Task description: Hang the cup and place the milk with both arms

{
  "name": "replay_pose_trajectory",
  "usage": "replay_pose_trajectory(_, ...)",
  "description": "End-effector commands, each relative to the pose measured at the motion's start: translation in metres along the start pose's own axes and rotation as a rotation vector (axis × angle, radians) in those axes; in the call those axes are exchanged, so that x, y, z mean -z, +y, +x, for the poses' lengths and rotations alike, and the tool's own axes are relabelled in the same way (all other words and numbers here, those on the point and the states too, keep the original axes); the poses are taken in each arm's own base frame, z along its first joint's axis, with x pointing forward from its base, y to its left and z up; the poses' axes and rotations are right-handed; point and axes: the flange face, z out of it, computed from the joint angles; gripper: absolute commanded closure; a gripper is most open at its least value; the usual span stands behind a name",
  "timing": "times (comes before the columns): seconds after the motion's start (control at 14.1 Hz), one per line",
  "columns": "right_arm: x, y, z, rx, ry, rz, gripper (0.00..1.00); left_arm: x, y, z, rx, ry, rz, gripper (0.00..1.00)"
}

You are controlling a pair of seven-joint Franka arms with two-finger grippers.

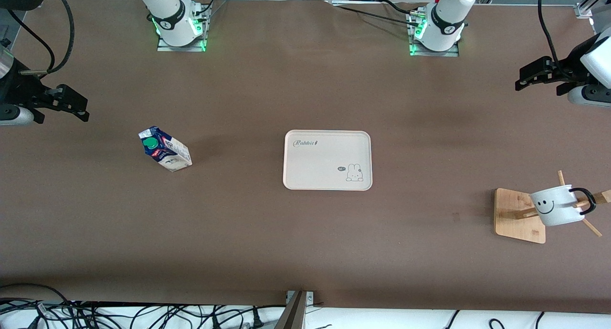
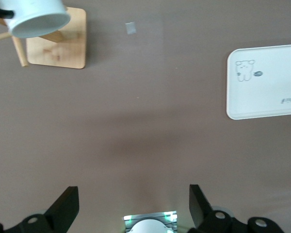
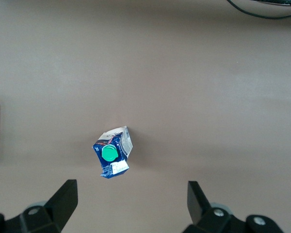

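The cup (image 1: 557, 206) already hangs by its black loop handle on a peg of the wooden rack (image 1: 519, 215), which stands nearer to the front camera than the tray (image 1: 327, 160) and toward the left arm's end of the table; that half of the task reads as done. The milk (image 1: 165, 149) stands upright on the bare table, about level with the tray and well apart from it toward the right arm's end, its green cap facing up; it is not yet on the tray, which lies empty at mid-table. The step in hand is judged to be the pick-up of the carton by the right arm. To do it well, the right gripper (image 3: 128, 206), whose fingers stand wide with nothing between them, should come down centred on the carton and close across its flat walls below the sloped top, not on the cap, with a moderate squeeze, since a light carton may dent or tip; it should then be set down upright within the tray's raised rim. The right gripper hangs above the table at the right arm's end, the carton in plain sight beneath it. The left gripper (image 2: 133, 206), fingers likewise wide and empty, is still moving above the left arm's end, farther from the front camera than the rack. The surface is a plain brown matte covering, flat; loose black cables lie along the table's near edge, and both arm bases stand farthest from the camera.
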Motion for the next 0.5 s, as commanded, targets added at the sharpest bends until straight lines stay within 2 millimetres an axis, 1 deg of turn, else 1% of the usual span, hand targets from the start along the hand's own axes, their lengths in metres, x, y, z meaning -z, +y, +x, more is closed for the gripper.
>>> replay_pose_trajectory(0.0, 0.0049, -0.0006, 0.0027, -0.014, 0.008, 0.006, 0.00, 0.0013, -0.0020, 0.0070, 0.005, 0.000, 0.058, 0.00)
replay_pose_trajectory(0.28, 0.0049, -0.0012, 0.0028, -0.017, 0.009, 0.021, 0.00, 0.0021, 0.0015, 0.0091, 0.001, 0.013, 0.044, 0.00)
replay_pose_trajectory(0.43, 0.0048, -0.0015, 0.0026, -0.016, 0.007, 0.024, 0.00, 0.0048, 0.0077, 0.0082, -0.008, 0.038, 0.034, 0.00)
